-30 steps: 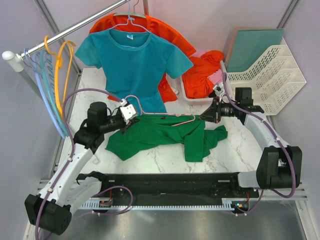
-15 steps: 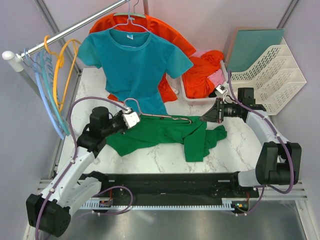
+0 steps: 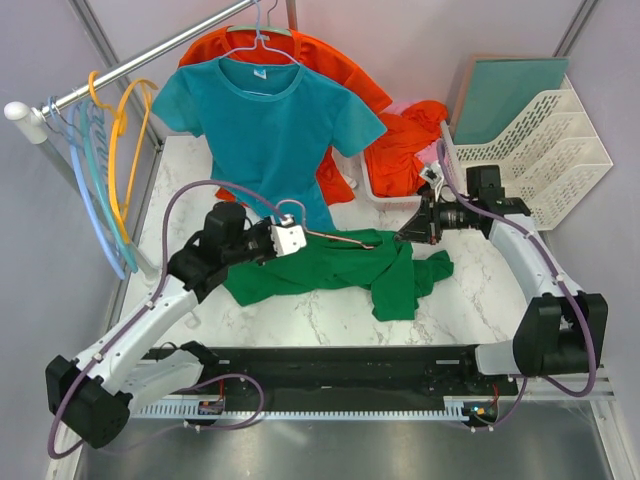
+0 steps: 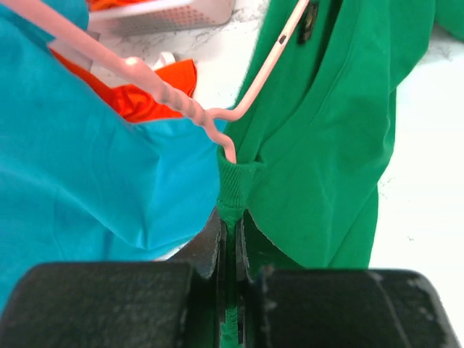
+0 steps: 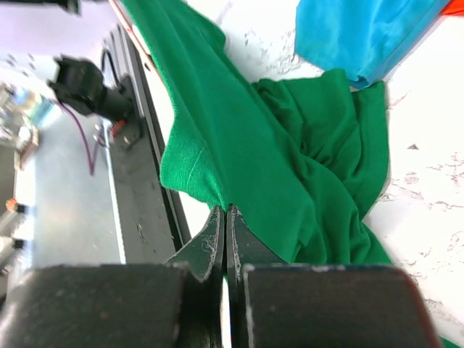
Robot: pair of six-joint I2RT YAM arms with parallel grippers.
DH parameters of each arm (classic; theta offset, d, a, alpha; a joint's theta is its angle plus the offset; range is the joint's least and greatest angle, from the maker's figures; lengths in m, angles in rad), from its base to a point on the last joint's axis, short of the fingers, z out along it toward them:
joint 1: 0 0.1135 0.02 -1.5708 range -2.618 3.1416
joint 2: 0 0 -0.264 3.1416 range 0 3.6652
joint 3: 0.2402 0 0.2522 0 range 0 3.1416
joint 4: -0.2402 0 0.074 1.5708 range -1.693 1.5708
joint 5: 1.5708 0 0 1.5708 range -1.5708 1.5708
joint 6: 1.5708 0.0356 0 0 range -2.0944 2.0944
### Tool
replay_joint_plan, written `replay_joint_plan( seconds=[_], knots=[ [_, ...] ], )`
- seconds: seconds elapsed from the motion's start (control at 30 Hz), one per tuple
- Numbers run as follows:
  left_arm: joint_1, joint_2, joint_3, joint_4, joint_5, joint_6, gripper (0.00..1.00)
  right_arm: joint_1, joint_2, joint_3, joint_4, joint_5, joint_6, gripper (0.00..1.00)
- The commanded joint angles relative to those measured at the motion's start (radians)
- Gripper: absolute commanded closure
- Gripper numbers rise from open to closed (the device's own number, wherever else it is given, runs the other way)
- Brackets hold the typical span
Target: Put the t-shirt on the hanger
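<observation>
Left gripper [image 4: 229, 221] clamped on the collar rib of the t-shirt [image 3: 330, 272]. Right gripper [image 5: 223, 216] pinched shut on a fabric edge at its far side. T-shirt hangs above the table [image 3: 300, 312], spanning both grips. Hanger [image 4: 168, 92]: twisted neck just beyond the collar, one arm running along the shirt's upper edge; whether it sits inside the neck opening cannot be told. Assessment: threading under way. Recommend firm pinches, collar held taut and open, fabric drawn evenly over the wire; slack risks snagging

Robot lab cell: alu-framed walls [image 3: 40, 260], clothes rail [image 3: 150, 57], marble-look tabletop [image 3: 320, 312].
</observation>
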Motion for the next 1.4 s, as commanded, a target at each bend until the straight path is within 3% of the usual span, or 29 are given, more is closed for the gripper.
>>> replay_joint_plan(
  seconds=[0.0, 0.17, 0.4, 0.53, 0.63, 0.8, 0.83, 1.07, 1.13, 1.23, 1.37],
  knots=[
    [-0.097, 0.046, 0.119, -0.012, -0.116, -0.071, 0.98, 0.055, -0.063, 0.065, -0.019, 0.104, -0.056, 1.0],
    [-0.146, 0.077, 0.168, -0.001, -0.058, -0.103, 0.98, 0.107, -0.083, 0.109, -0.003, 0.153, -0.029, 1.0],
    [-0.173, 0.115, 0.223, 0.03, -0.113, -0.157, 0.98, 0.127, -0.129, 0.136, -0.08, 0.161, -0.096, 0.95],
    [-0.175, 0.121, 0.248, 0.037, -0.127, -0.182, 0.98, 0.133, -0.152, 0.157, -0.123, 0.165, -0.122, 0.83],
    [-0.18, 0.114, 0.256, 0.031, -0.119, -0.179, 0.98, 0.135, -0.15, 0.201, -0.14, 0.193, -0.128, 0.62],
    [-0.186, 0.103, 0.269, 0.018, -0.086, -0.146, 0.98, 0.136, -0.139, 0.33, -0.178, 0.242, -0.182, 0.45],
    [-0.186, 0.106, 0.276, 0.018, -0.086, -0.145, 0.98, 0.136, -0.136, 0.347, -0.186, 0.246, -0.19, 0.38],
    [-0.186, 0.126, 0.32, 0.018, -0.057, -0.149, 0.98, 0.179, -0.127, 0.448, -0.356, 0.331, -0.361, 0.35],
    [-0.187, 0.135, 0.329, 0.013, -0.037, -0.148, 0.98, 0.208, -0.119, 0.47, -0.381, 0.342, -0.375, 0.29],
    [-0.19, 0.153, 0.349, 0.01, -0.015, -0.154, 0.98, 0.29, -0.106, 0.502, -0.356, 0.388, -0.349, 0.24],
    [-0.2, 0.175, 0.383, 0.007, -0.01, -0.155, 0.98, 0.368, -0.092, 0.505, -0.249, 0.443, -0.268, 0.26]
  ],
)
